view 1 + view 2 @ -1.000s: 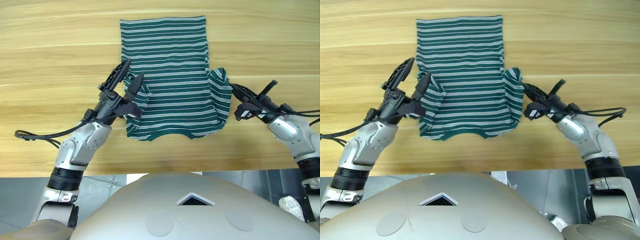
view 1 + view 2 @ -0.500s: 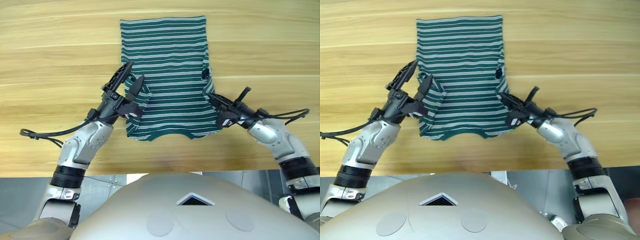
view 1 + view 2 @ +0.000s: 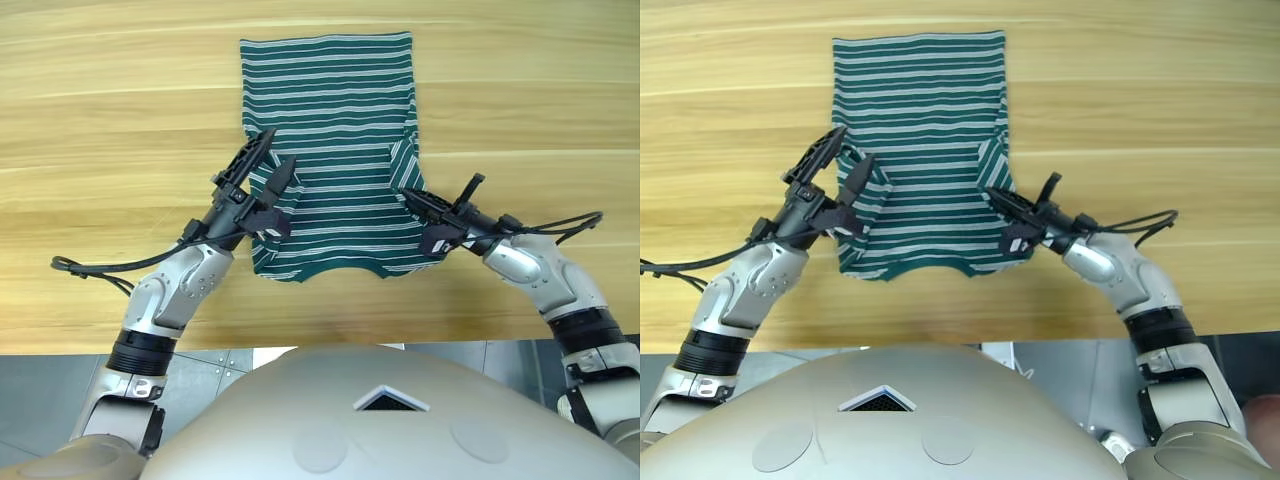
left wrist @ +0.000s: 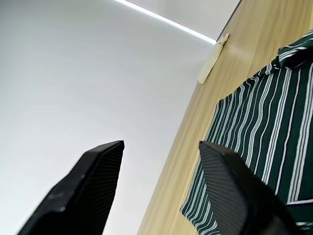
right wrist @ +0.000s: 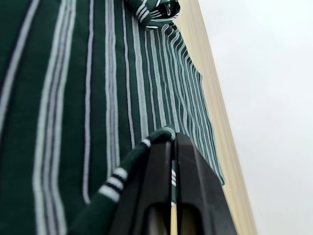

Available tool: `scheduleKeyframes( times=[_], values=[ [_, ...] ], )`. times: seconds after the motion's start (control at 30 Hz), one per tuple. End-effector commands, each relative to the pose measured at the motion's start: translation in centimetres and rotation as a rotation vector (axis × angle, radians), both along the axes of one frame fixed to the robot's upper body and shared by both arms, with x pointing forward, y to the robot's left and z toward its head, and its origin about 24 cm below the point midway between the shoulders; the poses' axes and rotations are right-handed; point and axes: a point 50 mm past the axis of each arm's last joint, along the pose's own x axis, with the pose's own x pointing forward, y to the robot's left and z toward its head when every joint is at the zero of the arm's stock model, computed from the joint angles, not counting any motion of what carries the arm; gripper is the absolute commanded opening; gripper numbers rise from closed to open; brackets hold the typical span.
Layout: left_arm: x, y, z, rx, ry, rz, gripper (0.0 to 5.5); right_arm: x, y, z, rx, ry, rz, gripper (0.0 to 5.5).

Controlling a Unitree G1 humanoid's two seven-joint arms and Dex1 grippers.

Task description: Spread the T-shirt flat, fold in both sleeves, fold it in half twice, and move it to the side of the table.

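Wood-grain table (image 3: pixel 120 120) is stretching across the whole scene, and a black cable (image 3: pixel 90 268) is trailing over its near left part beside the left arm. Right of that, the left gripper (image 3: pixel 280 148) is hovering at the left edge of the T-shirt, its two black fingers standing well apart with nothing between them. In the left wrist view the same gripper (image 4: pixel 161 147) is showing a wide gap, with striped cloth lying beyond one finger (image 4: pixel 230 171). The T-shirt (image 3: pixel 330 110), dark green with thin white stripes, is lying in the middle of the table, its straight hem pointing to the far side and its curved neckline facing the near edge. Its left sleeve (image 3: pixel 283 195) is lying folded in over the body, just below the left gripper; whether the fingers are touching it cannot be told. Farther right, the right sleeve (image 3: pixel 400 160) is lying folded in over the right side of the body. The right gripper (image 3: pixel 410 197) is reaching in over the shirt's near right part, and in the right wrist view its fingers (image 5: pixel 161 166) are pressing together on a striped edge of the cloth. Another black cable (image 3: pixel 565 222) is looping over the table beside the right arm.
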Motion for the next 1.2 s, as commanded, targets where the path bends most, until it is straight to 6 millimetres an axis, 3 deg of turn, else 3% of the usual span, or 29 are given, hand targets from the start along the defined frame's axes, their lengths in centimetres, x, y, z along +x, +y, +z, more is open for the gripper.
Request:
scheduleKeyframes(
  times=[0.03, 0.13, 0.4, 0.47, 0.53, 0.7, 0.8, 0.87, 1.0, 1.2],
  values=[
    [0.2, -0.2, -0.3, 0.008, 0.009, -0.003, 2.87, 0.8, 0.8, 0.8, 0.014, -0.029, 0.017, 0.34],
    [0.1, -0.3, -0.6, 0.011, 0.022, -0.009, 2.87, 0.7, 1.1, 0.5, -0.002, -0.011, 0.041, 0.63],
    [0.2, -0.2, -0.9, 0.02, 0.032, -0.002, 2.87, 1.2, 0.9, 1.0, 0.005, -0.029, 0.018, 2.07],
    [-0.2, 1.1, -1.1, 0.04, 0.047, 0.044, 2.87, 2.0, -0.7, 2.2, 0.05, -0.078, -0.081, 2.38],
    [-0.7, 3.6, -1.0, 0.069, 0.059, 0.131, 2.87, 2.2, -3.2, 3.5, 0.078, -0.114, -0.182, 2.42],
    [-3.2, 7.6, -1.6, 0.199, 0.207, 0.16, 2.87, 0.0, -6.9, 4.3, 0.003, -0.096, -0.24, 2.42],
    [-5.5, 9.7, -2.4, 0.308, 0.41, 0.135, 2.87, -1.8, -9.0, 3.3, -0.114, -0.002, -0.249, 2.42],
    [-6.6, 10.7, -2.7, 0.356, 0.511, 0.137, 2.87, -3.4, -9.2, 2.0, -0.173, 0.096, -0.216, 2.42],
    [-8.5, 9.4, -4.3, 0.379, 0.75, 0.003, 2.87, -5.5, -8.5, 0.4, -0.242, 0.243, -0.124, 2.42],
    [-9.1, 7.2, -5.1, 0.388, 0.858, -0.145, 2.87, -6.6, -8.4, 0.0, -0.268, 0.319, -0.079, 2.42]
  ],
)
